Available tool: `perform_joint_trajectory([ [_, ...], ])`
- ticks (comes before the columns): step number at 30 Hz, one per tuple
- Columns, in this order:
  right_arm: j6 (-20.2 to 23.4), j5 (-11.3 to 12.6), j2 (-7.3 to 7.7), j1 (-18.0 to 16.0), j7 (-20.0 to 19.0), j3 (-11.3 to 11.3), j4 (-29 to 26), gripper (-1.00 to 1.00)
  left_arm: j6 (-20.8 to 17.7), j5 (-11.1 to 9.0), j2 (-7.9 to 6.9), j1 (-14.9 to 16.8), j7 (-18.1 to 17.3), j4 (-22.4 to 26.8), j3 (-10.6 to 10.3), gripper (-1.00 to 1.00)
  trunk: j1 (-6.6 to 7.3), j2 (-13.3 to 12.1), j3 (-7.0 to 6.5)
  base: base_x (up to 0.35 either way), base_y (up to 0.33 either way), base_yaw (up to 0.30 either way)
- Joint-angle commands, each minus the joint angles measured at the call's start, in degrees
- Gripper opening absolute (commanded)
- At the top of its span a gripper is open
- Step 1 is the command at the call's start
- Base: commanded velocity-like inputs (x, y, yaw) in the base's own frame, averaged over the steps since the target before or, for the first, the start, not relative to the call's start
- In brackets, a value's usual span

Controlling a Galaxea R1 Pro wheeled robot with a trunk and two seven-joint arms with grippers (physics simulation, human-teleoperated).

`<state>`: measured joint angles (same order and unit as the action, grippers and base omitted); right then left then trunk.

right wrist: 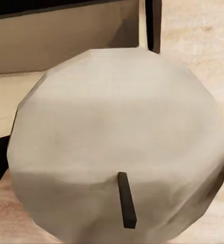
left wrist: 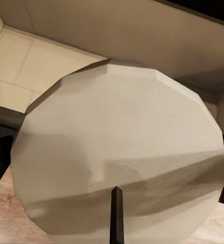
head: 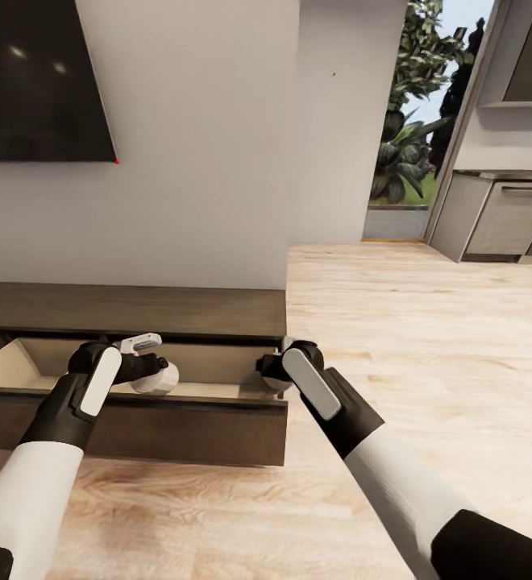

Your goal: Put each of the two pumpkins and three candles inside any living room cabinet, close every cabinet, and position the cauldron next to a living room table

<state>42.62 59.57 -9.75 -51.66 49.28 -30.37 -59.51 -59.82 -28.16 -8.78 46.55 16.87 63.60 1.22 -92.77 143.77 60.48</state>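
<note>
I am holding one candle in each end effector above the pulled-out drawer of the cabinet (head: 129, 310). The left end effector (head: 157, 372) is gripping a candle (head: 155, 380) over the drawer's pale interior, roughly at its middle; in the left wrist view this candle (left wrist: 122, 152) is showing its flat face and short dark wick, with the drawer's inner walls behind it. The right end effector (head: 271, 372) is gripping the second candle (head: 277, 383) at the drawer's right end, and in the right wrist view that candle (right wrist: 117, 147) is sitting across the line where the drawer's right wall meets the wooden floor (head: 427, 346). I am judging this as the main hazard: if I am releasing the right candle from here, it is likely to strike the wall or front rim and roll onto the floor outside the cabinet. I am therefore planning to shift the right arm inward before opening. A second risk is the drawer front (head: 137, 423) lying just below the left forearm; lowering too steeply is likely to press an arm against it and push the drawer partly shut on a candle. I cannot tell how high either candle is above the drawer bottom, so a drop may make it bounce or roll. The drawer is open, so closing remains outstanding.
</note>
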Motion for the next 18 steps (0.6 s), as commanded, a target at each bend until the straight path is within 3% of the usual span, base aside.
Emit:
perform_joint_trajectory([
  [1,-0.2,0.5,0.00,-0.4,0.4,-0.1,1.1,-1.00,-0.2,-0.6,-0.01,0.0,0.4,0.0,0.0,-1.00,0.01,0.0,0.06,0.006,0.000,0.000],
  [8,-0.9,0.6,-0.20,-1.0,-0.1,-2.0,4.7,-1.00,-0.2,-0.6,0.01,0.0,0.4,0.1,0.0,-1.00,0.01,0.0,0.06,0.054,0.000,0.000],
  [18,-7.8,1.2,-0.25,-1.1,-0.2,-10.9,5.2,-1.00,-0.2,-0.5,0.02,0.0,0.4,0.1,0.0,-1.00,0.01,0.0,0.06,0.047,0.033,0.000],
])
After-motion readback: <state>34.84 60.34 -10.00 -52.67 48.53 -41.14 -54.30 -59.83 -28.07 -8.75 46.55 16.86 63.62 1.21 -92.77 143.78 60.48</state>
